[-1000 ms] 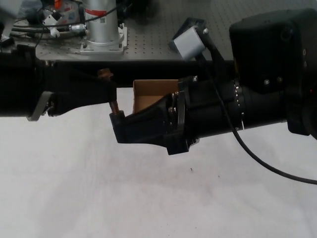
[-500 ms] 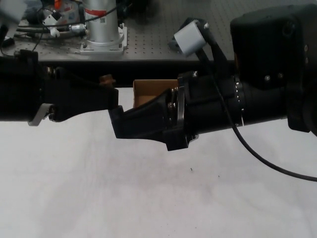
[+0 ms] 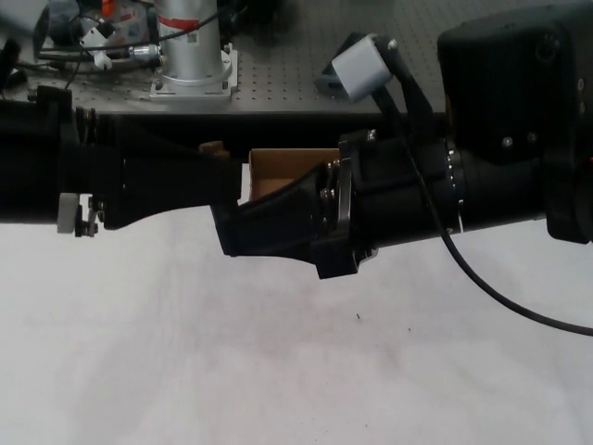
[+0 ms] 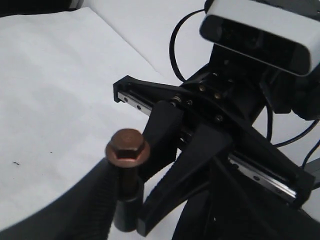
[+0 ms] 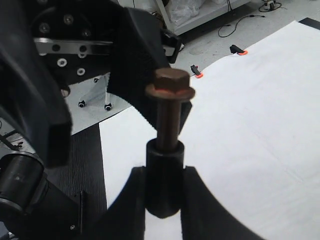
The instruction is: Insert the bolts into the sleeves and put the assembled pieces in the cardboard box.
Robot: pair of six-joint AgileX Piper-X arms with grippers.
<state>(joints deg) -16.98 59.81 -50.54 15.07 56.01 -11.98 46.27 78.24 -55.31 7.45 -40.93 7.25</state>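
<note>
A copper hex-head bolt (image 5: 169,107) stands upright with its shaft in a black sleeve (image 5: 164,182). My right gripper (image 5: 163,200) is shut on the sleeve and holds it above the white bench cover. My left gripper (image 5: 95,100) faces it from the other side with its fingers (image 5: 142,60) spread apart; the bolt (image 4: 127,150) rests against one ribbed pad (image 4: 75,210). In the high view both arms meet just in front of the cardboard box (image 3: 278,171), and the bolt head (image 3: 215,146) peeks above the left gripper (image 3: 222,190). The box's inside is mostly hidden.
White cover (image 3: 278,352) spreads over the near bench. Behind the box lies a perforated metal plate (image 3: 278,79) with a metal post (image 3: 190,42) and cables. The right arm's wrist camera (image 3: 361,69) and its cable (image 3: 500,297) hang over the bench.
The left arm has moved right, closing up against the right gripper. The bolt head has shifted right and a little lower, and the shaft seen above the sleeve a second ago is now covered.
</note>
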